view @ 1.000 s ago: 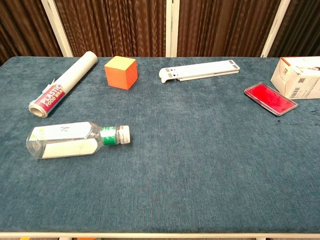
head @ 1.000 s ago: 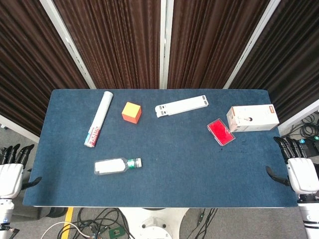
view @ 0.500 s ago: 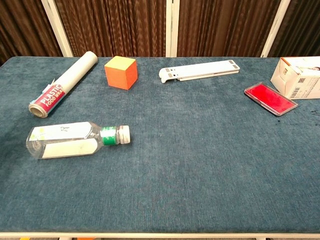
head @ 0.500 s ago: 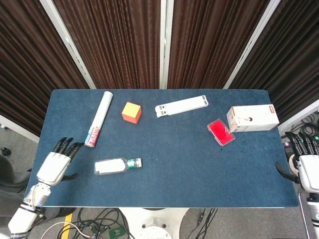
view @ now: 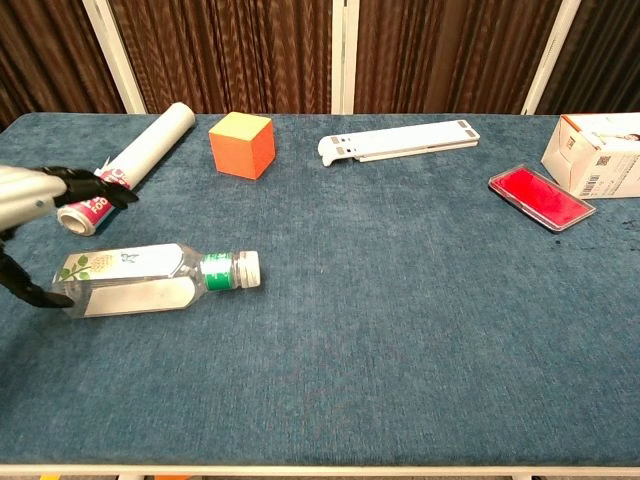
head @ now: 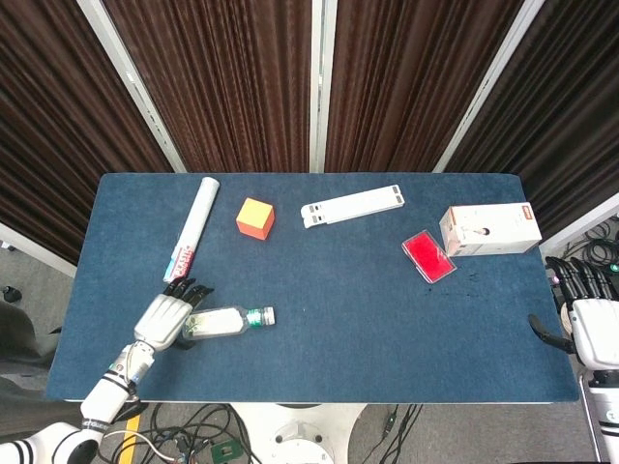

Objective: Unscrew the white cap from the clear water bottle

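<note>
Lying on its side near the front left of the blue tabletop (head: 319,290) in the head view, the clear water bottle (head: 224,321) points its white cap (head: 270,314) to the right. The left hand (head: 170,313) hovers over the bottle's base end with its fingers spread and nothing in its hold; whether it touches the bottle cannot be told from this angle. The right hand (head: 590,324) sits off the tabletop's right edge, fingers apart and holding nothing. Farther back lie a roll of plastic wrap (head: 191,230), an orange cube (head: 255,217), a white flat stand (head: 352,206), a red case (head: 428,255) and a white box (head: 490,229) just beside it.

From the chest view, the bottle (view: 140,280) lies with its cap (view: 250,268) still on, a green band just behind it. The left hand (view: 45,190) enters from the left edge, its dark fingertips (view: 108,188) reaching in front of the wrap roll (view: 140,150), above the bottle's base, and its thumb low beside that base. The cube (view: 241,143), stand (view: 400,140), red case (view: 538,197) and box (view: 598,153) stand well apart from it.
</note>
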